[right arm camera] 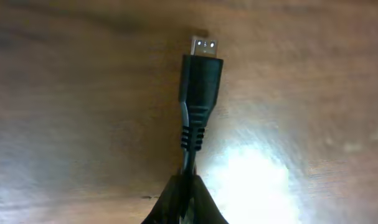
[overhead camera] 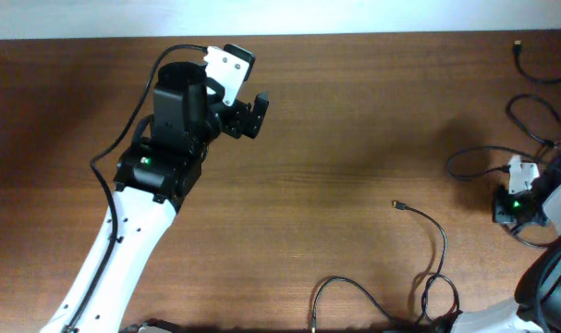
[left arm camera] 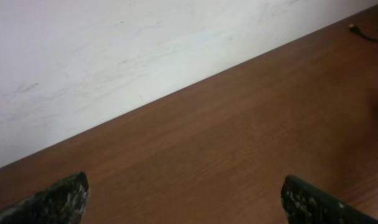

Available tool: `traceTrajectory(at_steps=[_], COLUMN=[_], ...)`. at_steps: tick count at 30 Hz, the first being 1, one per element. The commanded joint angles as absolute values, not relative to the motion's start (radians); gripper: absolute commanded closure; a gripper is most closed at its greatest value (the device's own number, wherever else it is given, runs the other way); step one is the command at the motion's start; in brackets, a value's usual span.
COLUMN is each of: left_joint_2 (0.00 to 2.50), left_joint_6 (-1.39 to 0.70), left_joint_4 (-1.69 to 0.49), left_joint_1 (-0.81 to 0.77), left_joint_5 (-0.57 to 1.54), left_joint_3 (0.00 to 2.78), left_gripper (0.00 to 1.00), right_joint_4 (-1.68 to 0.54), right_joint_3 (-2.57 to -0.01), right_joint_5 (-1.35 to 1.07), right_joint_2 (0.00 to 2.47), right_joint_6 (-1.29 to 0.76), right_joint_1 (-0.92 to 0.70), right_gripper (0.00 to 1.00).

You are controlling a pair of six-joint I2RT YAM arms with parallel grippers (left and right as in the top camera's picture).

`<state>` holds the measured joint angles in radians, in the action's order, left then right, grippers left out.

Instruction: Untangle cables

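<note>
Several thin black cables lie on the right half of the brown table. One cable curves down from a small plug, others loop at the right edge and along the front. My right gripper is shut on a cable just behind its black plug, whose silver tip points away over the wood. In the overhead view this gripper sits at the far right among the loops. At the back left my left gripper stands wide open and empty above bare wood, fingers far apart.
A white wall borders the table's far edge in the left wrist view. A cable end lies near that edge at the far right. The left arm stretches diagonally across the left part of the table.
</note>
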<state>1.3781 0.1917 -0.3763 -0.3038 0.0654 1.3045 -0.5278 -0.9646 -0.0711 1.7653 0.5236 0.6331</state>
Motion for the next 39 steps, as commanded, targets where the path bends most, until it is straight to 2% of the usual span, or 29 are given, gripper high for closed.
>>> traceTrajectory(at_steps=[1, 4, 7, 9, 12, 14, 15, 19, 23, 25, 27, 30, 31, 32, 34, 36, 38, 39], left_joint_2=[1.353, 1.353, 1.353, 1.353, 1.352, 1.346, 1.340, 1.335, 1.335, 1.335, 1.335, 1.335, 1.335, 1.335, 1.335, 1.335, 1.335, 1.335], left_joint_6=[0.208, 0.208, 0.208, 0.208, 0.208, 0.208, 0.208, 0.208, 0.208, 0.208, 0.208, 0.207, 0.207, 0.207, 0.208, 0.208, 0.207, 0.207], left_joint_4=[-0.371, -0.371, -0.372, -0.371, -0.368, -0.344, -0.334, -0.333, -0.334, -0.334, -0.259, -0.125, -0.097, -0.097, -0.105, -0.114, -0.130, -0.135], left_joint_1=[-0.305, -0.305, -0.305, -0.305, -0.305, -0.305, -0.305, -0.305, -0.305, -0.305, -0.305, -0.305, -0.305, -0.305, -0.305, -0.305, -0.305, -0.305], left_joint_5=[0.055, 0.055, 0.055, 0.055, 0.056, 0.056, 0.056, 0.056, 0.056, 0.055, 0.055, 0.035, 0.033, 0.033, 0.032, 0.032, 0.033, 0.033], left_joint_3=[1.308, 1.308, 1.308, 1.308, 1.308, 1.308, 1.308, 1.308, 1.308, 1.308, 1.308, 1.308, 1.308, 1.308, 1.308, 1.308, 1.308, 1.308], left_gripper=[0.01, 0.01, 0.01, 0.01, 0.01, 0.01, 0.01, 0.01, 0.01, 0.01, 0.01, 0.01, 0.01, 0.01, 0.01, 0.01, 0.01, 0.01], right_joint_4=[-0.505, -0.427, -0.192, -0.065, -0.084, -0.090, -0.089, -0.244, -0.541, -0.791, -0.784, -0.662, -0.647, -0.714, -0.729, -0.581, -0.322, -0.303], right_joint_3=[-1.089, -1.218, -1.236, -1.237, -1.293, -1.312, -1.312, -1.436, -1.522, -1.522, -1.558, -1.870, -2.012, -2.059, -1.964, -1.608, -1.192, -1.127], right_joint_5=[-0.090, -0.090, -0.092, -0.099, -0.125, -0.162, -0.162, -0.167, -0.224, -0.237, -0.237, -0.349, -0.305, -0.301, -0.269, -0.280, -0.277, -0.275], right_joint_2=[1.771, 1.771, 1.784, 1.880, 2.125, 2.202, 2.208, 2.050, 1.816, 1.712, 1.607, 1.531, 1.539, 1.539, 1.494, 1.290, 1.015, 0.964], right_joint_6=[0.522, 0.515, 0.515, 0.514, 0.462, 0.454, 0.454, 0.431, 0.183, 0.232, 0.392, 0.385, 0.389, 0.390, 0.434, 0.429, 0.278, 0.218], right_joint_1=[0.574, 0.570, 0.570, 0.570, 0.570, 0.569, 0.569, 0.548, 0.462, 0.394, 0.321, 0.196, 0.147, 0.137, 0.147, 0.154, 0.175, 0.189], right_gripper=[0.96, 0.96, 0.96, 0.94, 0.95, 0.95, 0.01, 0.01, 0.01, 0.05, 0.02, 0.01, 0.01, 0.01, 0.01, 0.01, 0.01, 0.01])
